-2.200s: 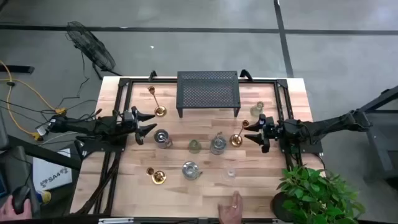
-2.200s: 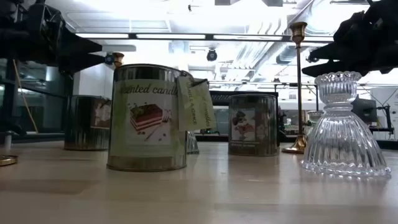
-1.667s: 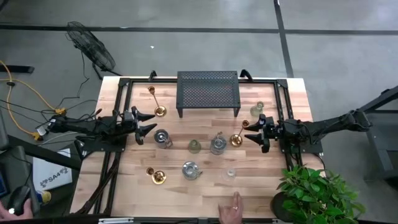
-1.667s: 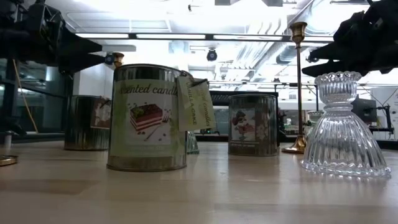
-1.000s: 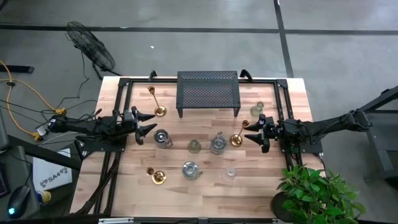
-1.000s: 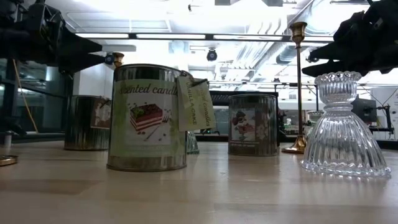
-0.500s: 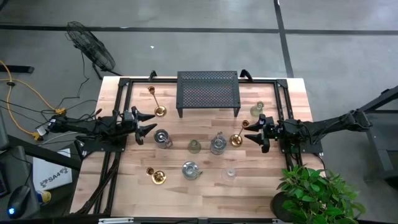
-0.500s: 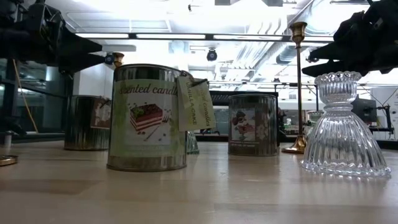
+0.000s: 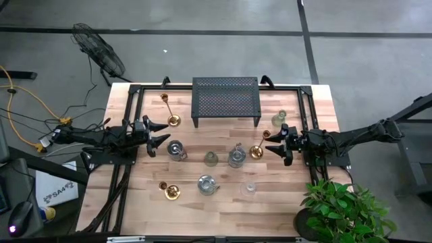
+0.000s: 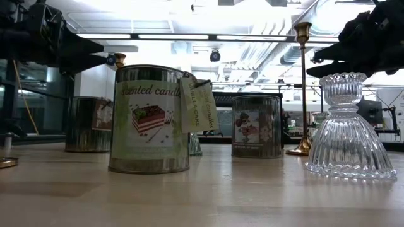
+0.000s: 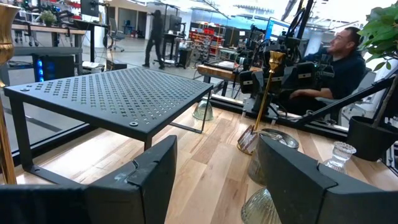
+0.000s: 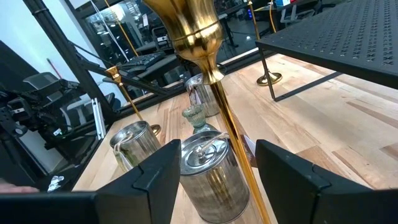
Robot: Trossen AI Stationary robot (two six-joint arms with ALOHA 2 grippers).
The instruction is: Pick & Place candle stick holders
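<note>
Right gripper (image 9: 273,144): jaws parted, holding nothing, hovering over the table's right side. Just ahead of them stands a tall thin brass candle stick holder with a round base (image 12: 205,81), upright, beside a silver candle tin with a lid (image 12: 208,177).

Left gripper (image 9: 160,132): jaws parted and holding nothing, above the table's left side, near another lidded tin (image 9: 175,148).

Two more brass stick holders: one by the black perforated metal stand (image 9: 226,98) at the rear left (image 9: 169,111), one at the front left (image 9: 169,190).

Clear ribbed glass candle holder with flared base (image 10: 347,135): upright on the light wooden table (image 9: 223,209), front right of centre. A small greenish glass holder (image 9: 211,158) stands mid-table.

Nearest tin (image 10: 150,120): label reads "scented candle", with a layered cake picture; its hanging paper tag is not legible.

Potted green plant (image 9: 344,209): front right corner.
</note>
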